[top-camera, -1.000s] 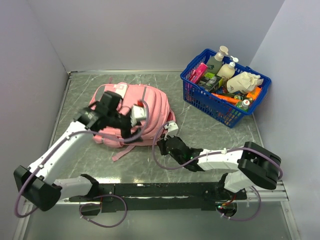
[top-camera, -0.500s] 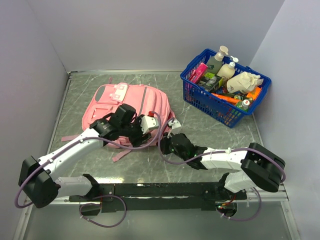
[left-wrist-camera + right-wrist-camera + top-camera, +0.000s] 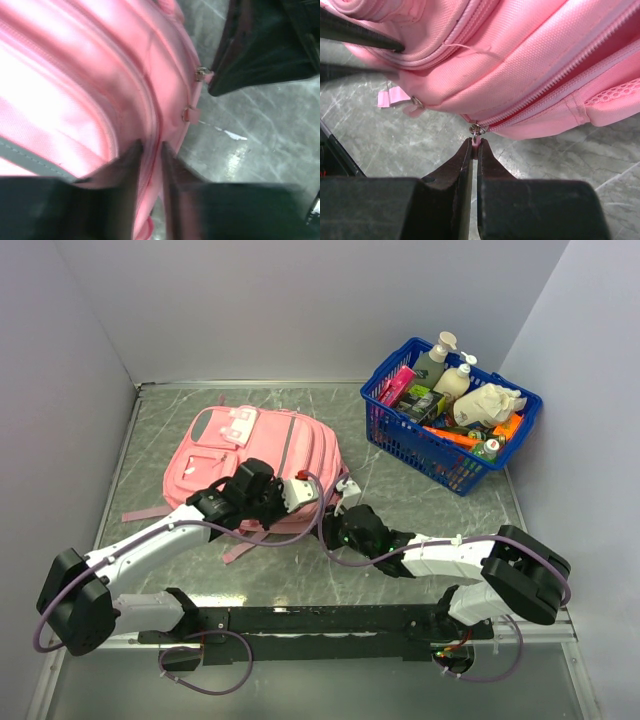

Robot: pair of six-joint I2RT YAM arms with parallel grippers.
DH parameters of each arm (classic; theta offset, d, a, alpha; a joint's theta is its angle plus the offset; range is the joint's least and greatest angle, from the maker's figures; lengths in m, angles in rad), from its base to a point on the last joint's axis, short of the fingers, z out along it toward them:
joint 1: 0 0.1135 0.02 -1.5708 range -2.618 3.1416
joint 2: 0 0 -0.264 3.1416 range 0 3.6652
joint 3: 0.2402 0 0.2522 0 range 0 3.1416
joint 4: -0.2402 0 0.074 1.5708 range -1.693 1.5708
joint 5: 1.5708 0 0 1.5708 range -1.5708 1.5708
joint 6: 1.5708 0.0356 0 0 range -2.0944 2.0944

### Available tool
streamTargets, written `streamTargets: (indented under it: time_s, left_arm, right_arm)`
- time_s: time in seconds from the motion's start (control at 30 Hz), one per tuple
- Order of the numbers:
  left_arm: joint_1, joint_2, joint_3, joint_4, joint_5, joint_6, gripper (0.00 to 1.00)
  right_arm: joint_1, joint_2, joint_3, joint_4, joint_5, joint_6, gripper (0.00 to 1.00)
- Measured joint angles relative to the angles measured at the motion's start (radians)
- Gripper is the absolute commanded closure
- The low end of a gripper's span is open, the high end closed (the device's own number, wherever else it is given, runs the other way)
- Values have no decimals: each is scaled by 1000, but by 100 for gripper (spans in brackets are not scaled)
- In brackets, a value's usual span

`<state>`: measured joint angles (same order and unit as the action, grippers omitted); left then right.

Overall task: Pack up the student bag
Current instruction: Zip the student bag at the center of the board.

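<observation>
- the student bag is lying flat on the grey marbled table, left of centre, with its front pockets facing up and its top end toward the far left.
- the left gripper is sitting at the near right edge of the bag, its two dark fingers straddling a padded seam with only a narrow strip of pink fabric showing between them.
- the jaws are standing slightly apart; i cannot tell whether they are actually pinching the fabric.
- the right gripper is held a little above the table just right of the left one, its fingers pressed together and clamping the small pink zipper pull at the bag's near right corner.
- a second pink tab is hanging from the same edge, just left of the clamped one, touching neither gripper.
- a blue basket is standing at the far right, well apart from the bag, holding bottles and coloured packets.
</observation>
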<state>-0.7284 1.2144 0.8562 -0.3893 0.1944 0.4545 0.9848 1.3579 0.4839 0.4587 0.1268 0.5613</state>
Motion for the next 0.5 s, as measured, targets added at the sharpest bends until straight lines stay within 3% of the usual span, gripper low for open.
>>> streamTargets:
  time_s: [0.33,0.37,0.4,0.5]
  left_arm:
    - [-2,-18,-2,1,-40,23,99]
    - [-2,-23,-2,-5,-37,27,95]
    - [-2,-28,-2,-11,-35,30,76]
    - [-1,-56,-18,-28,-43,37,64]
  right_arm:
    - [-104,-16,-7,-25,-80,52,100]
    - [-124,-24,-11,-29,-94,57,100]
    - [-144,-33,-15,-31,-113,64,100]
    - [-183,-55,-24,-39,-159,74,100]
